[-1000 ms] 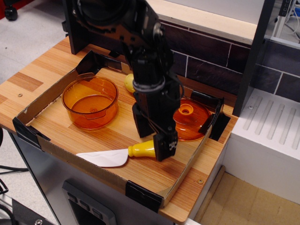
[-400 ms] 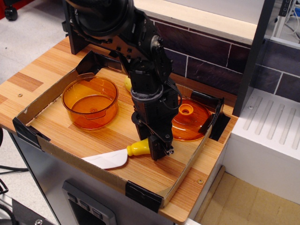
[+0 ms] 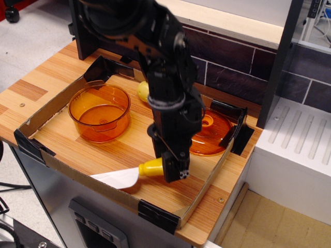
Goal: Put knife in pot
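Note:
The knife lies near the tray's front wall, its white blade point(image 3: 116, 179) pointing left and its yellow handle point(image 3: 150, 167) pointing right. My gripper point(image 3: 174, 172) points down at the right end of the handle, and its black fingers look closed on it. The handle's end and hole are hidden by the fingers. The orange translucent pot point(image 3: 100, 111) stands upright and empty at the tray's left, well apart from the gripper.
A flat orange knobbed lid point(image 3: 211, 132) lies right behind the arm. A yellowish potato point(image 3: 143, 91) sits at the back, partly hidden by the arm. Low cardboard walls with black corner clips point(image 3: 158, 215) border the tray. A dark tiled wall stands behind.
The gripper has shifted slightly left over the handle's end. The knife has slid a little toward the front wall, so its blade now overlaps the wall's edge.

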{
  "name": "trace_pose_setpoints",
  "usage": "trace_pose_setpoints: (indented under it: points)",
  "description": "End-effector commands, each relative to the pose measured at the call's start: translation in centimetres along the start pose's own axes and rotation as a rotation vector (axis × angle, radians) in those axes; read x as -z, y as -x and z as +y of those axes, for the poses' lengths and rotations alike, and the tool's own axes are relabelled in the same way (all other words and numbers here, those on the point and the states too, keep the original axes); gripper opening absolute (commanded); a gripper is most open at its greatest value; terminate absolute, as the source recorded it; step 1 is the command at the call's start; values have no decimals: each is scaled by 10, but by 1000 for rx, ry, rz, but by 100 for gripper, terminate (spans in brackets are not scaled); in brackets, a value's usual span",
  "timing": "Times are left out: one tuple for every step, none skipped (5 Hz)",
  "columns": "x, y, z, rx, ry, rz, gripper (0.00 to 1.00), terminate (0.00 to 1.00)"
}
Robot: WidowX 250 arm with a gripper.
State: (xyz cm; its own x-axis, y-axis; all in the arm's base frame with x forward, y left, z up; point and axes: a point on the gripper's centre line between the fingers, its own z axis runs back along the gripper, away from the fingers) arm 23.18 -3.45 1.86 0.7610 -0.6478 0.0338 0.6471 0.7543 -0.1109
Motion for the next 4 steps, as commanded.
trace_pose_setpoints:
  points:
    - [-62,-1,2,228,131,-4,0,0]
    - [-76,2,-5,311,159,8,0,0]
    - [-87,13,-5,291,134,-4,0,0]
    - [-96,24,15,212,57,-32,0,0]
